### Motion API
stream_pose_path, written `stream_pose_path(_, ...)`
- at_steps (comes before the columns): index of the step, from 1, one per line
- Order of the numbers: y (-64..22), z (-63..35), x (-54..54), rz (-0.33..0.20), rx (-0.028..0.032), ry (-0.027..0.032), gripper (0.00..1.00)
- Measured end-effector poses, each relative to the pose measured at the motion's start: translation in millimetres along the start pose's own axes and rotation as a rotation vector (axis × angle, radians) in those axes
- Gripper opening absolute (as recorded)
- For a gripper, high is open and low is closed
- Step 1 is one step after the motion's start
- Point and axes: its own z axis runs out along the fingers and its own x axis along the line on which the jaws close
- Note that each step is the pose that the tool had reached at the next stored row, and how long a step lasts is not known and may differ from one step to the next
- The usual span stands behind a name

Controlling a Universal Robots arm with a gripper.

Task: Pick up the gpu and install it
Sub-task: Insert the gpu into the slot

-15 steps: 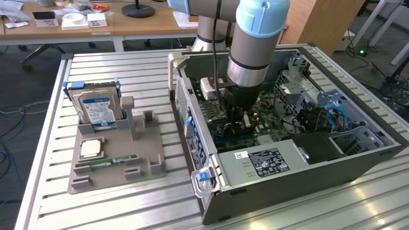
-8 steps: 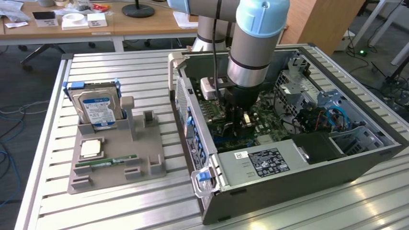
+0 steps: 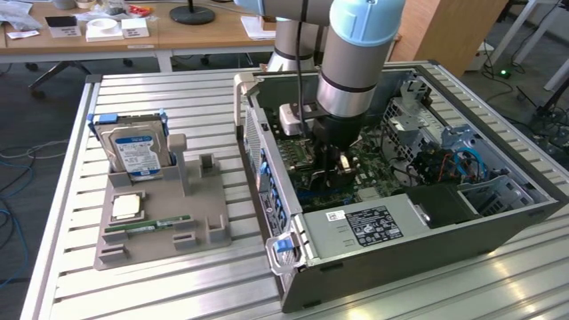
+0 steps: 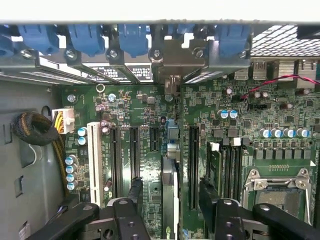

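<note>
Two jaws stand apart inside the open computer case (image 3: 404, 230) on the bench (image 3: 178, 287), one on either side of the gpu (image 4: 169, 177), and neither seems to touch it. The gpu stands on edge in a slot of the motherboard (image 4: 125, 107). The wrist view catches it edge-on, with what looks like its bracket end (image 4: 172, 84) against the rear wall under the blue clips (image 4: 132, 40).

The main risk, as I judge it, is a card that only looks seated. Its depth in the slot cannot be read from here, and a half-pressed edge could rock loose or sit crooked. The gaps beside the card are narrow, so any sideways drift of the arm (image 3: 356, 60) could make a jaw brush the gpu and tilt it. A jaw tip could also scrape the neighbouring black slots (image 4: 192, 160) or the small capacitors (image 4: 75, 167) nearby. Whether a clip holds the bracket down I cannot tell.
</note>
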Motion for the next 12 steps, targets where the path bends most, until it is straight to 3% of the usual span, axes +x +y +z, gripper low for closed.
stream_pose_path(6,-0.4,-7.0,-0.2,0.0,0.0,0.0001,0.57)
stream_pose_path(12,-0.4,-7.2,-0.2,0.0,0.0,0.0,0.57)
